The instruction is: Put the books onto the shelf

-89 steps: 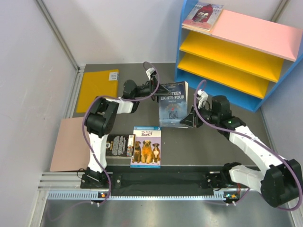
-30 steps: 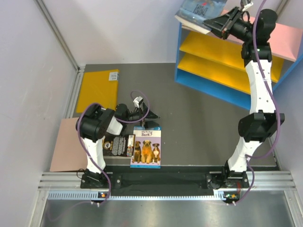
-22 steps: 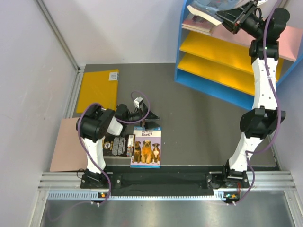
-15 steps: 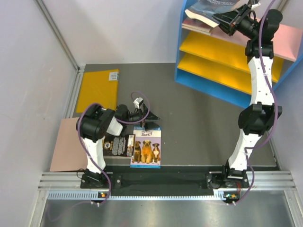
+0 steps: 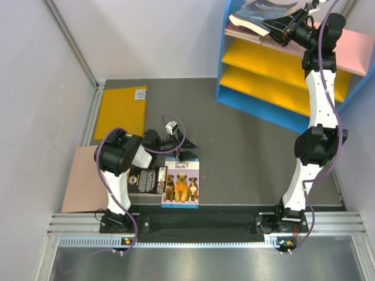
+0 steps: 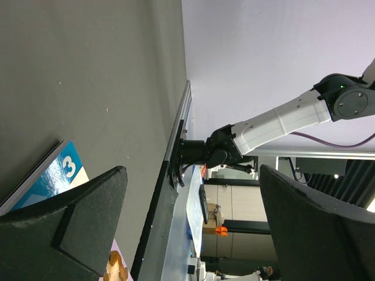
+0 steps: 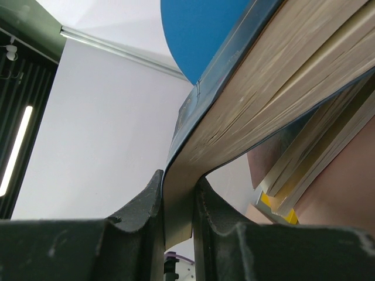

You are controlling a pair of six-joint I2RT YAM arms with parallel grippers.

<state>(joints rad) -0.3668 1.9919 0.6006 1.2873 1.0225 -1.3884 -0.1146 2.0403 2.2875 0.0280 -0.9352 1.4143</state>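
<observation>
The dark table (image 5: 252, 158) is lying mostly bare through its middle and right, leaving wide room between the arm bases and the shelf (image 5: 223, 58). The shelf is standing at the far right corner, its blue side facing the open floor and its pink top board (image 5: 351, 44) running toward the right edge of the top view. The right arm is reaching up tall over the shelf, and the right gripper (image 5: 275, 24) is clamping the navy book (image 5: 261, 10) by one edge, holding it tilted over the left end of the top board. In the wrist view this gripper (image 7: 179, 193) is pinching the book's (image 7: 263, 88) cover tightly, the pages fanning out overhead. Just beneath, a red-and-white book (image 5: 246, 34) is lying on the top board at the shelf's left edge; whether the two books are touching cannot be told. At far left a yellow sheet (image 5: 121, 111) is lying along the wall rail, with a pinkish board (image 5: 82, 178) nearer the front. The dog book (image 5: 181, 182) is lying flat near the front rail, the black book (image 5: 146, 179) right beside it, partly under the left arm. The left gripper (image 5: 188, 150) is hovering low at the dog book's far edge, jaws spread wide and grasping nothing; its wrist view (image 6: 193, 234) is showing that book's corner (image 6: 58, 172) beside one finger.
</observation>
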